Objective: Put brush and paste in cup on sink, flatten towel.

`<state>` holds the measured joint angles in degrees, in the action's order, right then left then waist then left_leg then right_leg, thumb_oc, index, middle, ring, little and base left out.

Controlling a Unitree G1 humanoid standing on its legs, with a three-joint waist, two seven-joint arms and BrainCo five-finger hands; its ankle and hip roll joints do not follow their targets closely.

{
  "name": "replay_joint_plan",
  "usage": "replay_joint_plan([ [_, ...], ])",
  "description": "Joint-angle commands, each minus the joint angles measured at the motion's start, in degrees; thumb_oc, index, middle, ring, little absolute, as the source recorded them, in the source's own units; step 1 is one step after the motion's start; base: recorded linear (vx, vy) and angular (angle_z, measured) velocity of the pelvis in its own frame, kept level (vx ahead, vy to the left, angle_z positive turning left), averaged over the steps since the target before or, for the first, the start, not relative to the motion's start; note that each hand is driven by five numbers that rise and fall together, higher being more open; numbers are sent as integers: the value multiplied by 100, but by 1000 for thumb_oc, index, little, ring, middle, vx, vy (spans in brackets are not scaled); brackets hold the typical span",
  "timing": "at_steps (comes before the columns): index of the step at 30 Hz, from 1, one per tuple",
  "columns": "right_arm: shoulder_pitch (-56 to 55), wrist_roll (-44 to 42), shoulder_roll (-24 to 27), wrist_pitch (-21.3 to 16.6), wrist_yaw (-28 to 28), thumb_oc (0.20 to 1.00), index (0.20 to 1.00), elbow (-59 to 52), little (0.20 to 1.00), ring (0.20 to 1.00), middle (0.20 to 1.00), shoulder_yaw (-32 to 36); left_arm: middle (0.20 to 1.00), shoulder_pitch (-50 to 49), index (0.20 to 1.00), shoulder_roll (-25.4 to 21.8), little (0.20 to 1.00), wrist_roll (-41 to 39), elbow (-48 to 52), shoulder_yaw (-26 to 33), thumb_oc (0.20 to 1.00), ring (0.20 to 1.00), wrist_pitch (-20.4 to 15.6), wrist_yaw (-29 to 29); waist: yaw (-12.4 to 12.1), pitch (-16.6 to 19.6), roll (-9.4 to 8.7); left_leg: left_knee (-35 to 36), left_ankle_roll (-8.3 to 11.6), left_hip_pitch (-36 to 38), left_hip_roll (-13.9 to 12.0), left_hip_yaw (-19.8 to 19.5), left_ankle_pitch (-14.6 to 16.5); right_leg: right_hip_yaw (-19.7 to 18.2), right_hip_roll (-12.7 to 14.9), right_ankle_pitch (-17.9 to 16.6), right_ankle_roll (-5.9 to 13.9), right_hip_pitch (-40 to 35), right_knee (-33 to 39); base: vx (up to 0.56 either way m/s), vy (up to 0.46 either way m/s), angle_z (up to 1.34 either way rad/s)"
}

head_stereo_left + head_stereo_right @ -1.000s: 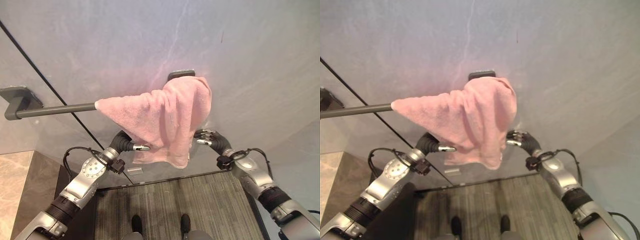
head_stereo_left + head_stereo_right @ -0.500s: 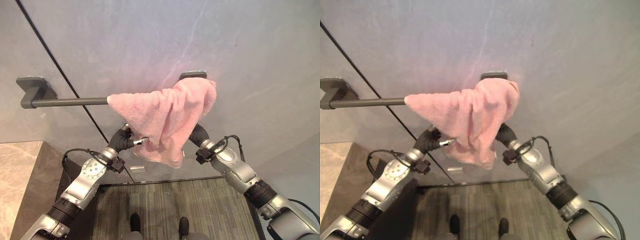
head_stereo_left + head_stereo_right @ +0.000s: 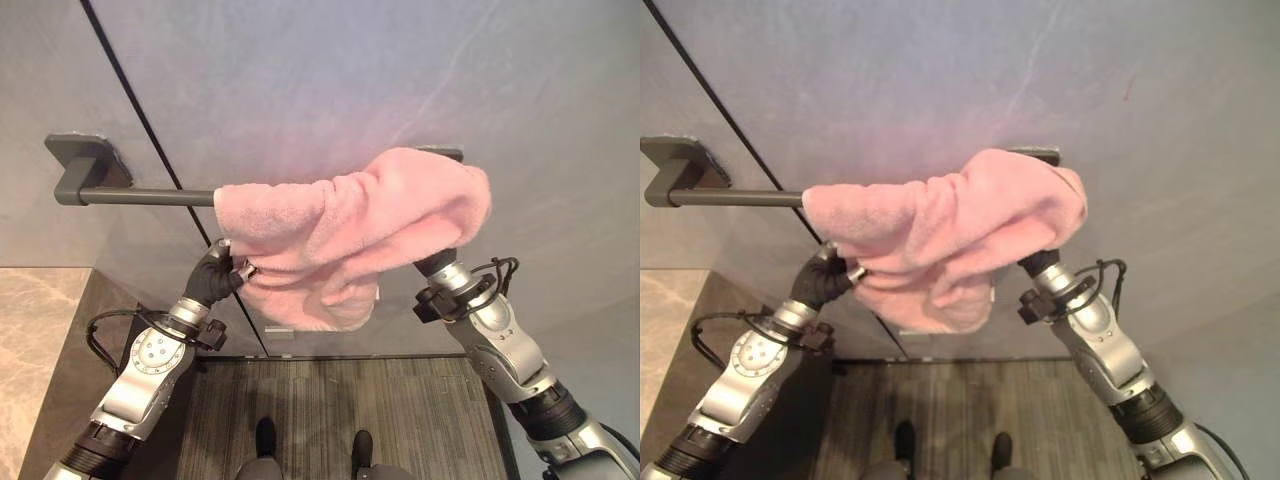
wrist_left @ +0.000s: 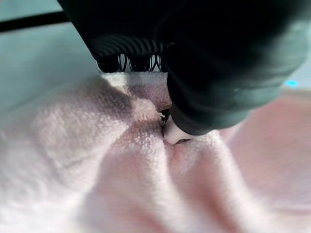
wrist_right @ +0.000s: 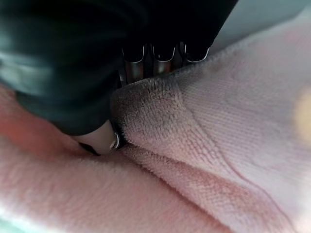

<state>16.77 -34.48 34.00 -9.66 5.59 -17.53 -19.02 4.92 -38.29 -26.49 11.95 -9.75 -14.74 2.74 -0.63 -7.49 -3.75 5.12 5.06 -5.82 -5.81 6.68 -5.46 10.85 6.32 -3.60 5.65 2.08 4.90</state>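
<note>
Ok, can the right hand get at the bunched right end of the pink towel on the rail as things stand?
Probably yes. The right hand is already at the pink towel, thumb and fingers pinching a fold of it beneath the bunched right end on the rail. Nothing stands between them.

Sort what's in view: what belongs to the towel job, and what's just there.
In the job:
pink towel, bunched over the rail
towel rail
left hand, pinching the towel
right hand, fingers buried in the towel

Just there:
grey wall
marble counter
</note>
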Motion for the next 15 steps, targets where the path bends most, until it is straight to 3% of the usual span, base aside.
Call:
replay_joint_plan([
  [1, 204, -81, 86, -525, 389, 200, 200, -926, 200, 200, 200, 302, 200, 137, 200, -441, 200, -252, 461, 214, 200, 200, -443, 97, 55, 255, -345, -12, -43, 254, 86, 49, 254, -401, 990, -840, 910, 63, -303, 14, -3, -4],
  [8, 536, -204, 235, -349, 564, 200, 200, -739, 200, 200, 200, -287, 200, -206, 200, -519, 200, -157, 781, 505, 200, 200, -536, 35, -5, 309, -382, -12, -69, 409, 49, 147, 290, -475, 985, -791, 896, 29, -294, 3, -6, -14],
  [15, 1341, -64, -205, -223, 360, 200, 200, -229, 200, 200, 200, -837, 200, -622, 200, -427, 200, -133, 595, 1004, 200, 200, -549, -244, -369, 288, -406, -12, -70, 356, 87, 2, 250, -234, 1012, -729, 839, -130, -150, -3, -6, -1],
])
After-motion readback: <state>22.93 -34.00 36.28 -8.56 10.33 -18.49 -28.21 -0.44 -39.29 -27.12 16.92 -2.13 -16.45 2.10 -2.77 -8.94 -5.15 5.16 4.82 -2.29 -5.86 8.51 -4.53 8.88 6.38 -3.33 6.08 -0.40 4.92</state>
